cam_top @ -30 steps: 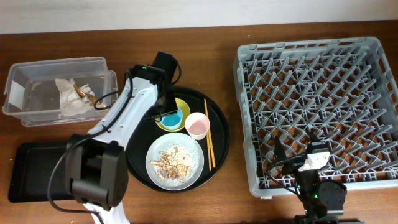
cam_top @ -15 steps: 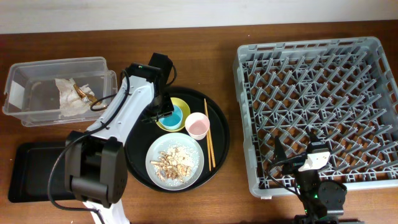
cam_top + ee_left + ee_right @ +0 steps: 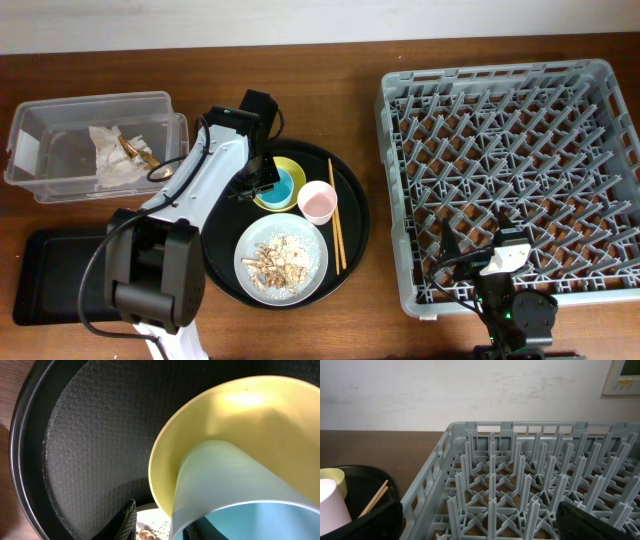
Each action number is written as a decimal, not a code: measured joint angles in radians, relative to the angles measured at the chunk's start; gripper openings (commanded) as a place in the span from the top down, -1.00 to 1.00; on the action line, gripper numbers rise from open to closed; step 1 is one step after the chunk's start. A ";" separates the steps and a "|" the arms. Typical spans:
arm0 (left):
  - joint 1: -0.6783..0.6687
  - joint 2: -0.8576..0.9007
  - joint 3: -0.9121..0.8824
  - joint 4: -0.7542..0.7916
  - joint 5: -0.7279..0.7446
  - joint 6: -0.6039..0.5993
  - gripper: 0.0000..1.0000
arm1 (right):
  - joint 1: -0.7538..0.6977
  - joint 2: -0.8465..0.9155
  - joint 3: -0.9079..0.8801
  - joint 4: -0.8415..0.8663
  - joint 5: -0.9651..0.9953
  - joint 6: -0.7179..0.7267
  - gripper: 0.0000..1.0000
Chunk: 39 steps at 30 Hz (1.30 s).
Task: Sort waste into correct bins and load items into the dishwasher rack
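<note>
Blue cup, yellow bowl cut off; left jaws mostly hidden.

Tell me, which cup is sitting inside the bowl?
The light blue cup sits inside the yellow bowl; the pink cup stands beside it on the round black tray.

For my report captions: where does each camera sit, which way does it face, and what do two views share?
Overhead: above the table, facing straight down at tray and rack; left arm and right arm show.
Left wrist: just above the tray, facing blue cup in yellow bowl; own fingers at bottom.
Right wrist: low beside the rack, facing the wall; own fingers in bottom corners.
Shared: overhead and right wrist show the pink cup.
</note>
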<state>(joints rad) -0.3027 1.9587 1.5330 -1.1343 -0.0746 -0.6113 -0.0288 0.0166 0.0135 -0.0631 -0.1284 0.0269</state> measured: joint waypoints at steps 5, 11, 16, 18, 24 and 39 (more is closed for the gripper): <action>0.000 0.000 0.000 0.001 0.008 0.000 0.49 | 0.000 0.000 0.000 0.000 0.000 0.000 -0.97; 0.000 0.000 0.067 -0.056 0.048 0.001 0.48 | 0.000 0.000 0.000 0.000 0.000 0.000 -0.97; 0.000 0.000 0.169 -0.126 0.058 0.008 0.35 | 0.000 0.000 0.000 0.000 0.000 0.000 -0.97; 0.000 0.000 0.208 -0.156 0.060 0.017 0.35 | 0.000 0.000 0.000 0.000 0.000 0.000 -0.97; 0.003 0.000 0.319 -0.290 0.060 0.034 0.35 | 0.000 0.000 0.000 0.000 0.000 0.000 -0.97; 0.185 -0.170 0.369 -0.454 -0.113 0.072 -0.50 | 0.000 0.000 0.000 0.000 0.000 0.000 -0.97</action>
<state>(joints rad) -0.1181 1.7889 1.9015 -1.5887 -0.1871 -0.5396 -0.0288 0.0166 0.0135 -0.0628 -0.1284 0.0269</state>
